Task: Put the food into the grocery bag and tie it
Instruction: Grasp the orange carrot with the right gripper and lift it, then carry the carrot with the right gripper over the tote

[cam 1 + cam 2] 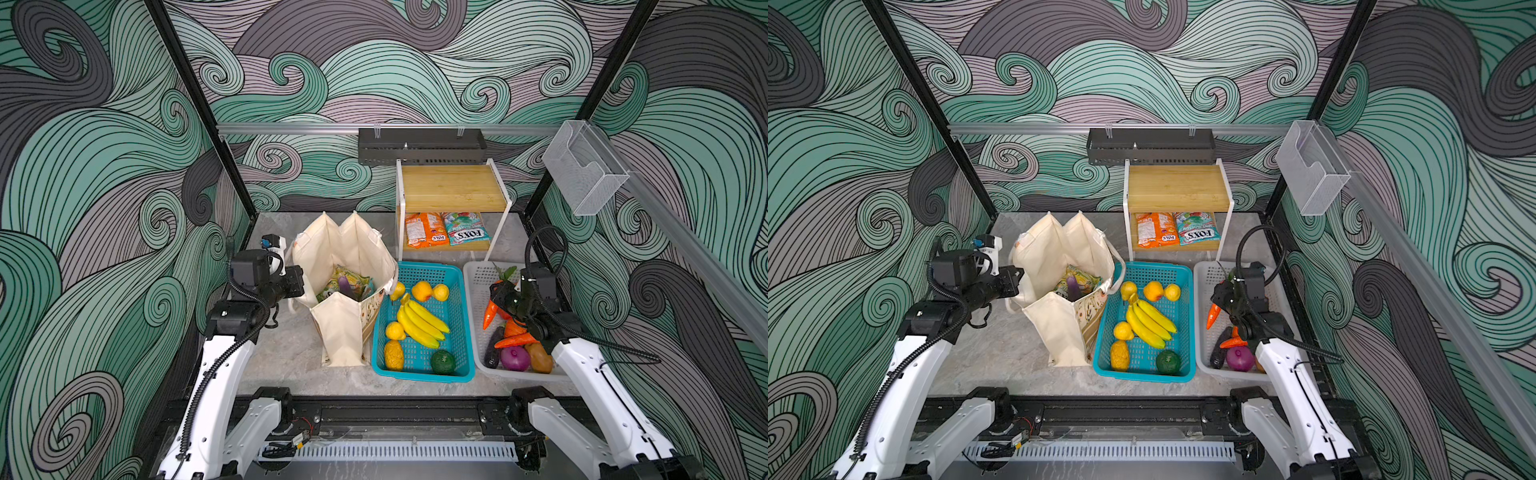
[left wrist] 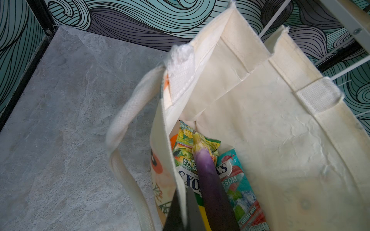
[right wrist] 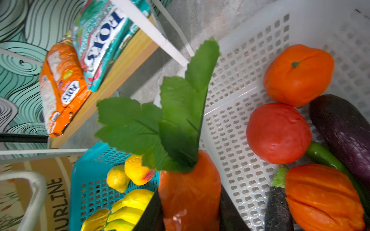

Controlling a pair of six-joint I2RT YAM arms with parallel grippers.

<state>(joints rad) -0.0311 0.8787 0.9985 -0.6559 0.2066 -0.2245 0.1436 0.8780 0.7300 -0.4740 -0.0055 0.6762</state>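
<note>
The right tool (image 1: 498,300) grips the carrot (image 1: 490,314) across its thick upper end, with its dark jaws set narrow against the two sides of the orange body. In both top views the carrot hangs raised over the 10 o'clock corner of the white basket (image 1: 478,275), its pointed tip toward 7 o'clock and its leaves toward 1 o'clock. Its body is smooth and glossy, and its leaves are flat, lobed and matt green. The left tool (image 1: 300,282) sits at 9 o'clock of the bag (image 1: 345,332), closed tight on the side wall just under the rim. In the left wrist view the thin cream cloth passes between its fingers. The bag stands upright and open on the grey marbled surface (image 1: 286,353), right beside the teal basket (image 1: 415,272) at its 9 o'clock. It is creased canvas, with a woven strap handle (image 2: 124,124) looping off the rim. Inside lies a slim eggplant (image 2: 208,180), purple fading to pale at the stem, across a glossy green packet (image 2: 186,148) and a teal packet (image 2: 238,188). Both baskets are perforated plastic. The teal basket holds a curved bunch of smooth yellow bananas (image 1: 419,322) among round yellow and orange fruit. At its 12 o'clock stands a shelf (image 1: 453,187) of wooden boards in a white frame. The lower board carries an orange packet (image 1: 424,228) and a second teal packet (image 1: 465,227) side by side.
</note>
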